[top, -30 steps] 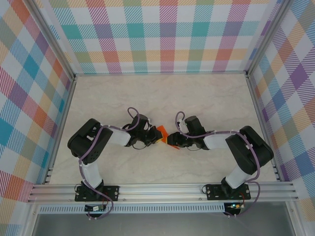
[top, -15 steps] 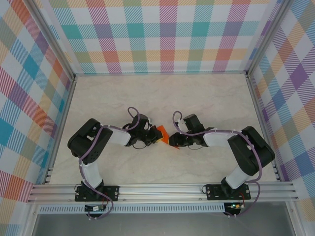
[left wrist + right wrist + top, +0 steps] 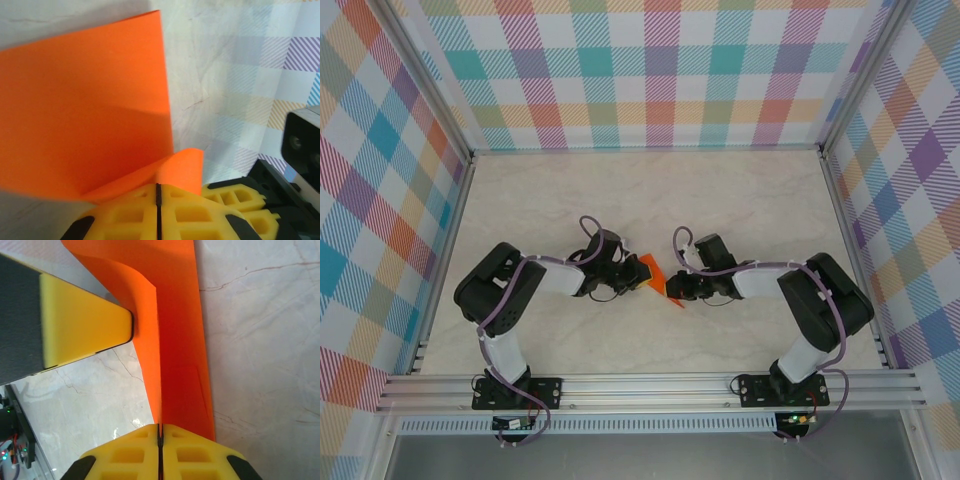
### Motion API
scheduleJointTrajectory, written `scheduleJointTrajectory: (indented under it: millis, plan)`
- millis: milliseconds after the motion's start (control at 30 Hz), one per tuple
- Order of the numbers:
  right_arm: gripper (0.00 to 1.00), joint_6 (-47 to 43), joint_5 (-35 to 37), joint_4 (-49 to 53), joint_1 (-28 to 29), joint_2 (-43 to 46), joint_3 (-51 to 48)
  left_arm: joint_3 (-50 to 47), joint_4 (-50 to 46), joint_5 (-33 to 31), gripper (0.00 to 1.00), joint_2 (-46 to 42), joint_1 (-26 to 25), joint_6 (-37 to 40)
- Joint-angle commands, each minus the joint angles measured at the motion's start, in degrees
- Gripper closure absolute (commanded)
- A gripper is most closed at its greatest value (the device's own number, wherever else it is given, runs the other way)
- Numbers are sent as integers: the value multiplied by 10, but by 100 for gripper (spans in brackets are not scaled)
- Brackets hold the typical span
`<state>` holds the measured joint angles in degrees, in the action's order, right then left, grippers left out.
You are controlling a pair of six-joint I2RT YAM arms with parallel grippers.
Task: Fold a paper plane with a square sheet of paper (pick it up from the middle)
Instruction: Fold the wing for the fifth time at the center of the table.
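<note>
The square sheet of paper (image 3: 651,269) is bright orange, folded and held off the marble table between my two arms at mid-table. My left gripper (image 3: 639,278) is shut on one lower edge of it; in the left wrist view the paper (image 3: 85,110) rises as a broad panel from the closed yellow fingertips (image 3: 158,189), with a small flap curling to the right. My right gripper (image 3: 671,291) is shut on the paper's crease; in the right wrist view the paper (image 3: 177,325) runs straight up from the closed jaws (image 3: 160,428). The left gripper's yellow finger (image 3: 82,327) touches its left side.
The marble table top (image 3: 650,200) is bounded by plaid walls (image 3: 650,70) on three sides and an aluminium rail (image 3: 650,388) at the front. The right wrist's black housing (image 3: 302,145) sits close at the right of the left wrist view.
My right gripper has closed onto the paper's crease and edged slightly left. The left gripper has kept its grip, barely moving.
</note>
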<state>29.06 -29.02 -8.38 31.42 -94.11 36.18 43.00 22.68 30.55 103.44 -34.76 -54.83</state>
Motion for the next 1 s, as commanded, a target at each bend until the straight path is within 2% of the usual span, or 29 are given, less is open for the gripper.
scheduleJointTrajectory:
  millis: [0, 233, 967]
  plan:
    - [94, 32, -39, -48, -11, -11, -14, -13, 18, 10, 91, -27, -5, 12]
    - [94, 72, -73, -93, -28, -22, -27, -43, 77, 23, 91, -29, -11, -3]
    - [94, 76, -81, -75, -36, -44, -23, -7, 49, 7, 93, 31, -32, 9]
